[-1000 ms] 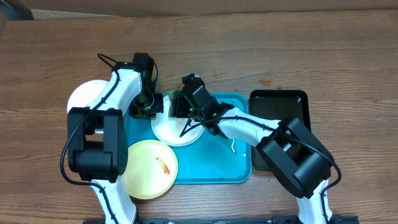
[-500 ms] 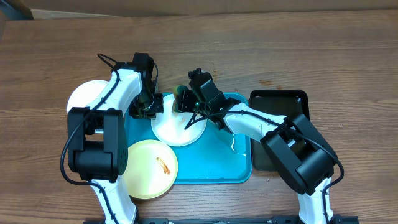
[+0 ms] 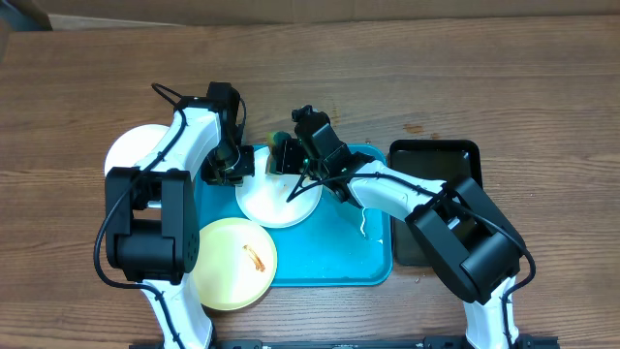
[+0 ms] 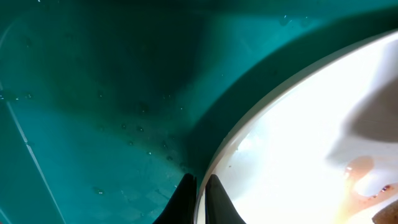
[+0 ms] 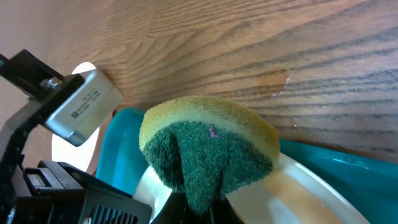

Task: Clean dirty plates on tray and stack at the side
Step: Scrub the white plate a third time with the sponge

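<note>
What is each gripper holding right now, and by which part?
The left gripper pinches the white plate by its rim; the right gripper grips the sponge at its bottom edge, green face creased.

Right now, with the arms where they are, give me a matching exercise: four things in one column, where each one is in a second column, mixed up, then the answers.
Things
1. sponge
2. yellow plate
3. middle white plate
4. black tray

Places
A. on the table, right of the blue tray
B. held in the right gripper
C. rim pinched by the left gripper
D. over the blue tray's near left corner, overhanging the rim

Pairs: 1-B, 2-D, 3-C, 4-A
</note>
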